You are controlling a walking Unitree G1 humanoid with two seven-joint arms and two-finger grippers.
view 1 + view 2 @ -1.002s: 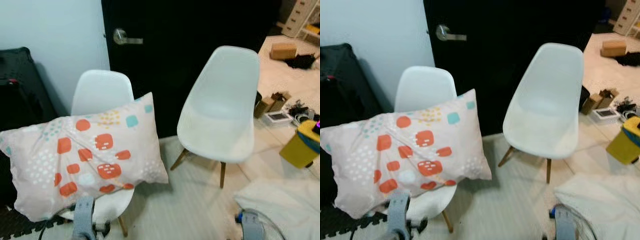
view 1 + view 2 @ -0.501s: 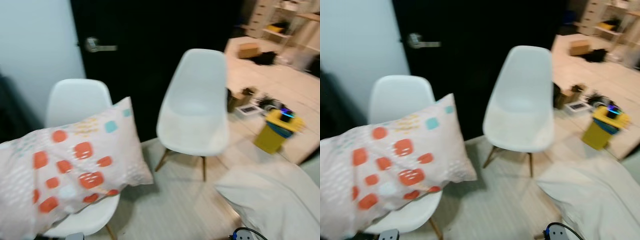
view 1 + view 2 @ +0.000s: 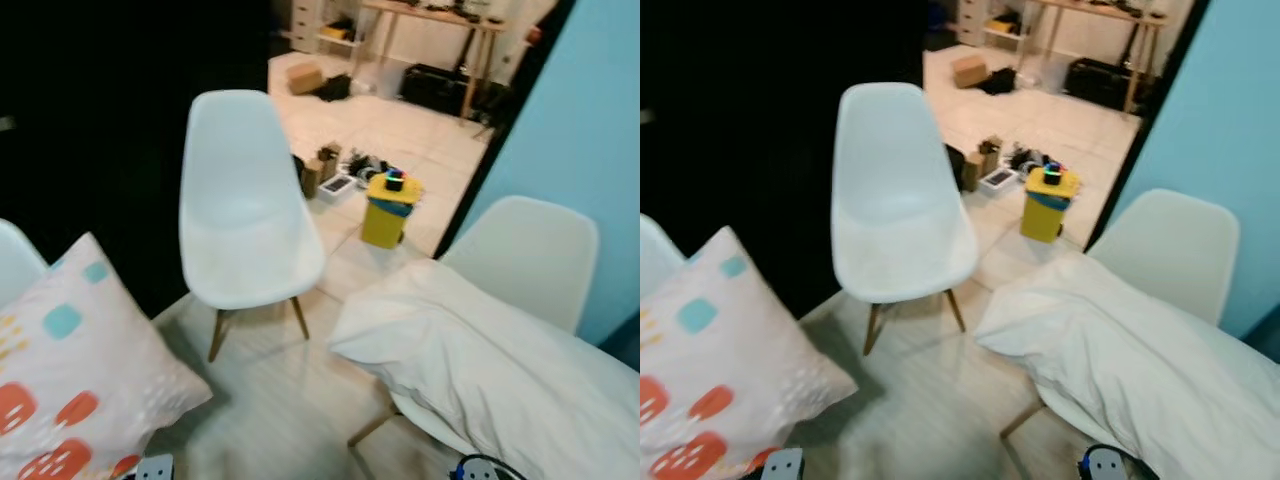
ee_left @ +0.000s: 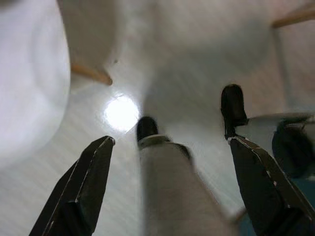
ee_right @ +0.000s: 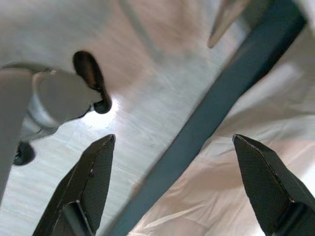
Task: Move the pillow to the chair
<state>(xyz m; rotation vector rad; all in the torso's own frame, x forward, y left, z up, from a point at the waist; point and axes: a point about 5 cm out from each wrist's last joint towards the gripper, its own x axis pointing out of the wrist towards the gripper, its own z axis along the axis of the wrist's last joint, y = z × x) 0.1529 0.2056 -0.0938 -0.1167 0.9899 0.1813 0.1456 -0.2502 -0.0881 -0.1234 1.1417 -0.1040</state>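
Hanging low near the floor, both arms are seen idle: left gripper [image 4: 167, 147] fingers spread apart, nothing between; right gripper [image 5: 172, 147] fingers also spread, nothing held. No grasp is set up yet, probably because the robot is not yet positioned at a pillow. Patterned pillow [image 3: 70, 390] is seen near left, lying on a white chair [image 3: 12, 262] mostly out of view; it looks plump, pale pink with red and teal blocks and white dots. An empty chair [image 3: 245, 215] stands centre, free to receive it. A plain white pillow [image 3: 480, 365] is draped over a third chair [image 3: 530, 255] on the right. A yellow box [image 3: 388, 210] sits far on the floor.
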